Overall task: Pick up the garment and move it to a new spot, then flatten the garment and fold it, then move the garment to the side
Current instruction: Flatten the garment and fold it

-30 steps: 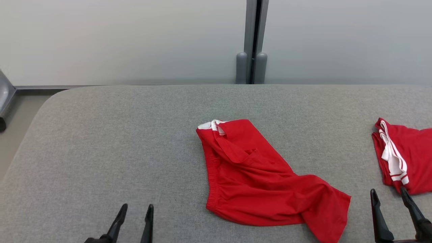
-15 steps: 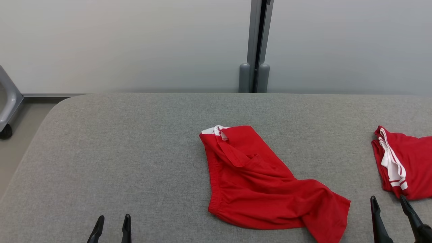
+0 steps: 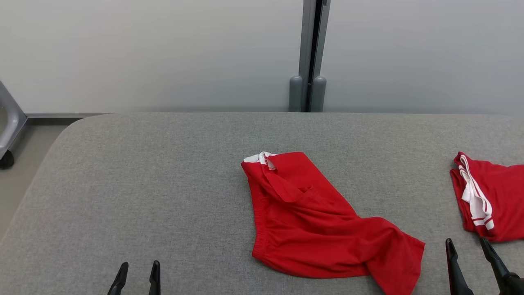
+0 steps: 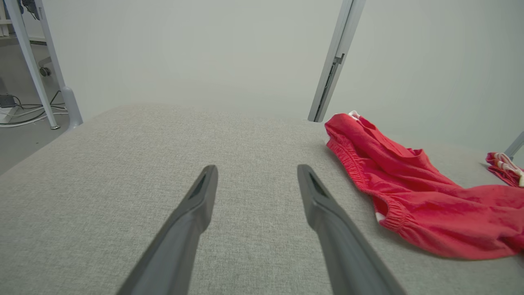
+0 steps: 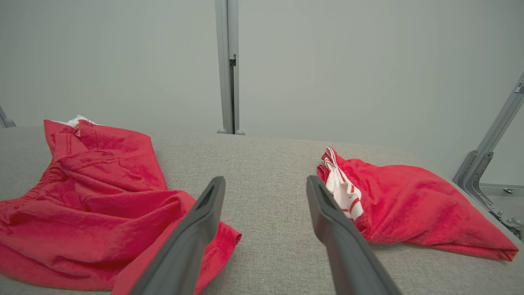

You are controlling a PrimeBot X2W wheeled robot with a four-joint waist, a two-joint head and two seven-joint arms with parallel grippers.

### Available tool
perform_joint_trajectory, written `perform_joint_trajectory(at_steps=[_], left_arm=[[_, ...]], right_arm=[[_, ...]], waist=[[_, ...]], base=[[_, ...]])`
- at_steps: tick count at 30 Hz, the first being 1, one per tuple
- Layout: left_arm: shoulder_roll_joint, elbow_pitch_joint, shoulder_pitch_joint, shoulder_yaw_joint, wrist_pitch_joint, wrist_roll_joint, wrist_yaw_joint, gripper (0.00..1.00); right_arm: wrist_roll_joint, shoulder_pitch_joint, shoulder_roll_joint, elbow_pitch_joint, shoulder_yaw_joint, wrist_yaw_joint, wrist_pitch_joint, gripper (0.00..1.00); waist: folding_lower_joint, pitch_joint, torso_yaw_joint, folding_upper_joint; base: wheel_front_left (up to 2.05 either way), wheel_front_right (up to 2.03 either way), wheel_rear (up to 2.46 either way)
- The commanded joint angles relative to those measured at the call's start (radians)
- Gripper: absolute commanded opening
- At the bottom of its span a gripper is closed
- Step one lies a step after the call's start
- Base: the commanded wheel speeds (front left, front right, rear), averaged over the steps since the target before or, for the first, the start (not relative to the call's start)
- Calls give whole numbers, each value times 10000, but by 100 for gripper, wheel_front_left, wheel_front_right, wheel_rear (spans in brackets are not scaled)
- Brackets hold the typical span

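Crumpled red garment (image 3: pixel 319 229) lies centre-right on the grey worktop (image 3: pixel 163 184). Left claw (image 3: pixel 139 264), lower left, and right claw (image 3: pixel 466 241), lower right, are spread apart and empty. A pinch on the waistband edge, clear of bunched folds, looks best.

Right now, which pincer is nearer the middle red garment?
Right. The right pincer is just right of the garment; the left pincer sits much farther off to its left.

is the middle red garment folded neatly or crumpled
Crumpled, not folded. The red garment lies in a loose, wrinkled heap on the grey surface, with a flap turned over near its white-edged top corner.
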Motion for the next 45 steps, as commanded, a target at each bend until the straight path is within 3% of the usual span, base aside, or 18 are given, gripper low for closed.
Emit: perform_joint_trajectory(at_steps=[1,23,28,37,45], left_arm=[[29,3,-154,3,-45,-39,-48,100],[26,-191,-272,-122,-45,44,15,100],[12,-499,-644,-1088,-42,-311,-69,100],[44,2298,-2796,-4408,369,-1311,-159,100],[50,4350,-3938,-4398,203,-1772,-3,100]], right_arm=[[40,73,-50,13,-15,-2,0,100],[64,-39,-51,30,67,-2,0,100],[-26,-207,-50,-36,99,-2,0,100],[-74,-837,-51,-185,531,-2,0,100],[73,-910,-51,-133,406,-2,0,100]], waist=[[0,12,18,-1],[0,88,61,-1],[0,261,-82,-1],[0,1105,-981,-1],[0,1352,-1721,-1]], base=[[0,0,0],[0,0,0],[0,0,0],[0,0,0],[0,0,0]])
